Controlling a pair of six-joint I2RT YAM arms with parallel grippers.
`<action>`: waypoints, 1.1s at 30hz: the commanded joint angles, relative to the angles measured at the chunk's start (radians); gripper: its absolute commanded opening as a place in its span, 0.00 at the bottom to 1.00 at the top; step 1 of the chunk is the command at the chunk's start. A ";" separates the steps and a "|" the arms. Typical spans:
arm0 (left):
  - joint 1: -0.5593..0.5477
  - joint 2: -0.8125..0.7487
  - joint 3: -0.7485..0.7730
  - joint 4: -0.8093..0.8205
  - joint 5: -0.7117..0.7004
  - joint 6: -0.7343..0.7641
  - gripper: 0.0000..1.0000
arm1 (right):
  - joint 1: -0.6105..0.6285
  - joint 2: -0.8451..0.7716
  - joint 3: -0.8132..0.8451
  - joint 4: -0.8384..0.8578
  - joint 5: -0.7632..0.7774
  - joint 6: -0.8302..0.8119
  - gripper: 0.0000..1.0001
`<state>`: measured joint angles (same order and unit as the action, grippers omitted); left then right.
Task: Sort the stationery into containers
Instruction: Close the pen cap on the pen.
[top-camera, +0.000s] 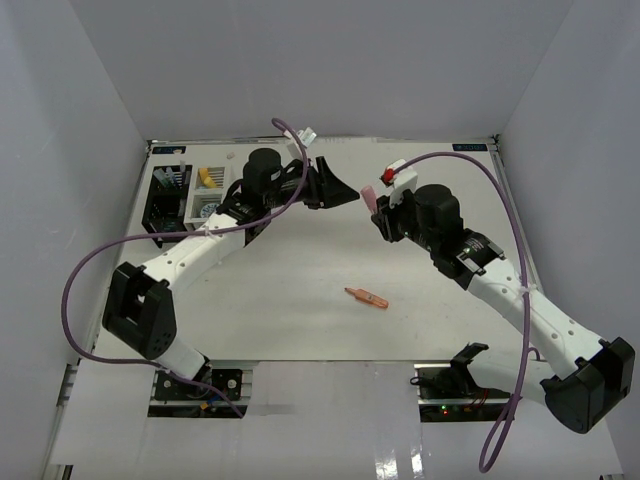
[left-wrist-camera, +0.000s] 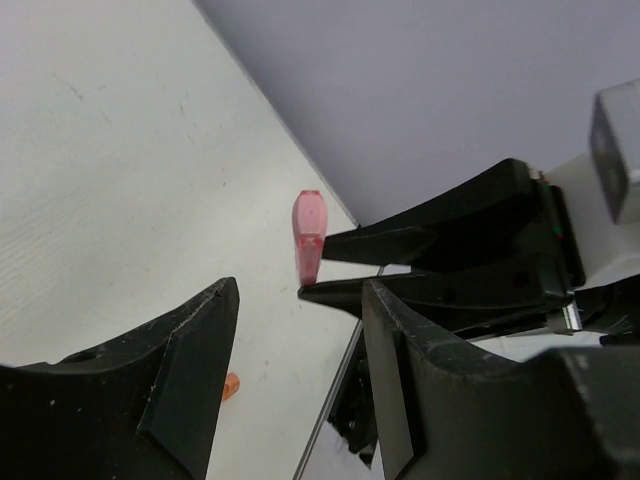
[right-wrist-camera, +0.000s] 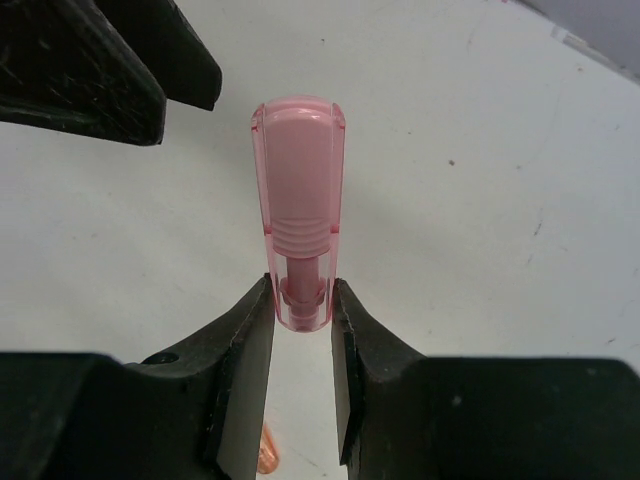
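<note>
My right gripper (top-camera: 377, 206) (right-wrist-camera: 302, 302) is shut on the lower end of a stubby pink marker (top-camera: 369, 196) (right-wrist-camera: 298, 190), which sticks up from its fingertips above the table's middle back. My left gripper (top-camera: 347, 194) (left-wrist-camera: 300, 325) stands open just left of that marker, its fingers apart from it and holding nothing. From the left wrist, the pink marker (left-wrist-camera: 308, 235) shows beyond the jaws, pinched by the right arm's black fingers (left-wrist-camera: 440, 262). An orange marker (top-camera: 367, 297) (left-wrist-camera: 230, 385) (right-wrist-camera: 266, 455) lies flat on the table. The black container (top-camera: 162, 200) and the white container (top-camera: 208, 192) stand at the back left with items inside.
White walls close in the table on the left, back and right. A purple cable (top-camera: 90, 270) loops off the left arm and another (top-camera: 515, 330) trails along the right arm. The table's metal back edge (left-wrist-camera: 335, 400) runs behind the left gripper.
</note>
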<state>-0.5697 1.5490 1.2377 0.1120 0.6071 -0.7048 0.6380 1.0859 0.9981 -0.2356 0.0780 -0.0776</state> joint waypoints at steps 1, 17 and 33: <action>-0.009 -0.046 -0.036 0.167 -0.056 -0.065 0.63 | 0.002 -0.003 0.016 0.035 -0.004 0.166 0.08; -0.102 -0.027 -0.041 0.180 -0.214 -0.016 0.65 | 0.002 0.000 0.022 0.064 0.063 0.568 0.08; -0.163 0.033 -0.007 0.112 -0.288 -0.016 0.58 | 0.003 -0.011 -0.010 0.091 0.046 0.639 0.08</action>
<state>-0.7158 1.5883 1.1934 0.2390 0.3328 -0.7330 0.6380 1.0992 0.9970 -0.2092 0.1242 0.5278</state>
